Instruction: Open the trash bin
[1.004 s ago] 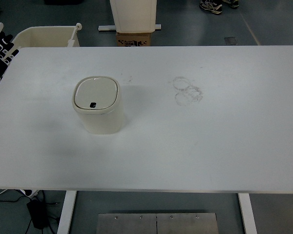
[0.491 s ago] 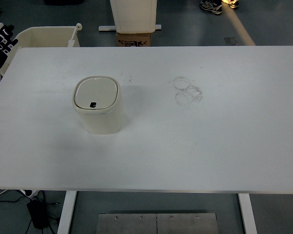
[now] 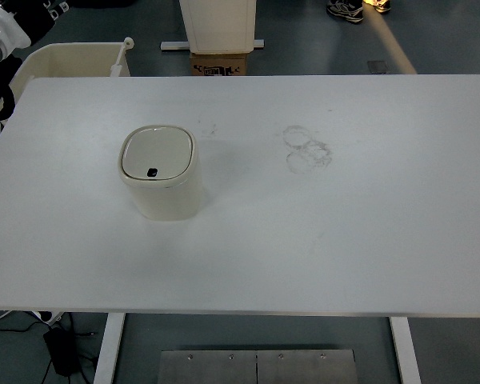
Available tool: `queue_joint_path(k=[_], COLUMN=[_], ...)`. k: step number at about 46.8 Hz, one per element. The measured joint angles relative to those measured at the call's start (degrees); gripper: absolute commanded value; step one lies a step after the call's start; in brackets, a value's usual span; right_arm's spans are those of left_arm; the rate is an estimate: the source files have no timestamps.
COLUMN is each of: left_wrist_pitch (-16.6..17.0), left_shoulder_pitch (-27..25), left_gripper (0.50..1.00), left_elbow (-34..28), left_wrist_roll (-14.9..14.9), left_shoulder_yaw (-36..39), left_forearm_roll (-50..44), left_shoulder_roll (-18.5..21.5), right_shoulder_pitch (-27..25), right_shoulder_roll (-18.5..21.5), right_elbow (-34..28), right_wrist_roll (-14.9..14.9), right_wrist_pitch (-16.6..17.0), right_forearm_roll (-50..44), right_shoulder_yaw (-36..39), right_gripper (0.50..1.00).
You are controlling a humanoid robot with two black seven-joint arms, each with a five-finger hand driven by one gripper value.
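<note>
Since a second ago, left hand lifted away to the far-left corner beyond the table; fingers too cropped to judge. Trash bin unmoved, upright on the table's left half, lid shut. Probably light, rigid plastic, smooth and liable to slide; best pressed at the dark button on the lid's near edge. No legible writing on it. Right hand out of view.

Left arm: white casing; black cabling beneath; dark joints.
</note>
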Motion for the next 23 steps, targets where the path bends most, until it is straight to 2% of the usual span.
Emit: queue_joint_path(k=[8, 23], left_wrist_pitch=[-0.10, -1.09], left_shoulder_pitch=[-5.89, -15.58], left_gripper=[1.000, 1.000], left_elbow=[-8.06, -27.06], left_wrist_roll=[3.26, 3.60], left_shoulder_yaw=[6.12, 19.11], left_forearm_roll=[3.83, 6.20], left_shoulder_roll=[0.53, 3.97], right_shoulder_pitch=[0.10, 0.09], right_shoulder_roll=[-0.01, -0.01], right_elbow=[0.01, 0.01], right_wrist_roll=[0.08, 0.09], right_wrist_pitch=[-0.07, -0.09], right_forearm_roll=[-0.01, -0.01], right_shoulder_yaw=[0.05, 0.08], right_gripper=[0.991, 0.991])
